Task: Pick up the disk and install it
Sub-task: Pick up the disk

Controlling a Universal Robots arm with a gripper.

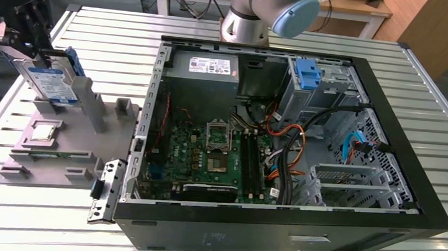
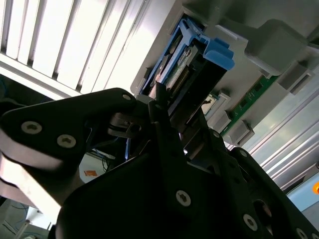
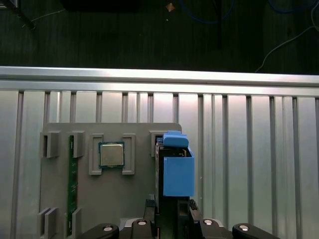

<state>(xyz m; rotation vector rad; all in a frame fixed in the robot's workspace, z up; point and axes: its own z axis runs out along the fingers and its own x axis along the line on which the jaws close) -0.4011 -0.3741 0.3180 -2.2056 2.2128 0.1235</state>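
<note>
The gripper (image 1: 48, 53) is clamped on the top edge of the disk (image 1: 51, 83). The disk stands upright over the grey fixture (image 1: 67, 133) on the slatted table (image 1: 38, 231), at the exterior view's left and well apart from the open computer case (image 1: 280, 225). In the second wrist view, black fingers (image 2: 167, 137) press the disk (image 2: 187, 59) from both sides. Whether its lower edge still sits in the fixture's slot cannot be told.
</note>
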